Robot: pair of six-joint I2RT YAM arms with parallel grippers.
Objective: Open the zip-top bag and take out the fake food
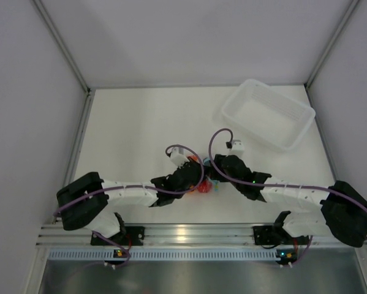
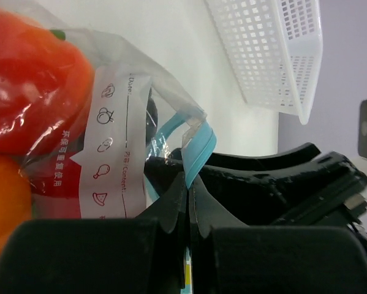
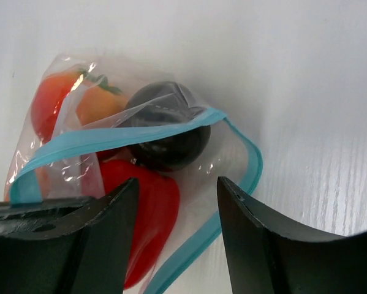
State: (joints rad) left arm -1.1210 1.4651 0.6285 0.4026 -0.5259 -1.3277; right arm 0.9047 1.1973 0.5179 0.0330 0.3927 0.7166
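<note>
The white surface (image 1: 140, 122) fills most of the overhead view, and the two black-and-white arms reach inward across its near half, the left arm (image 1: 128, 193) from the left and the right arm (image 1: 293, 193) from the right, so that their wrists meet near the middle. A white perforated tray (image 1: 283, 96) sits at the far right corner, set at an angle and well apart from both arms. The zip-top bag (image 3: 232, 153) lies on the surface between the two wrists, its clear plastic crinkled and its mouth partly parted. The fake food is inside the bag: a red pepper (image 3: 149, 214) lies nearest the right wrist camera, a dark round piece (image 3: 171, 135) sits just behind the zip line, an orange fruit (image 3: 97, 104) with a green top lies beyond it, and a reddish-orange piece (image 3: 48, 104) rests at the far left of the pouch. The light-blue zip strip (image 3: 109, 139) curves across the food and loops round the bag's right edge. The left fingers (image 2: 188, 187) are pinched together on that blue strip at the bag's mouth. The right fingers (image 3: 177, 184) are spread apart and hover just over the opening, with the pepper showing between them.
</note>
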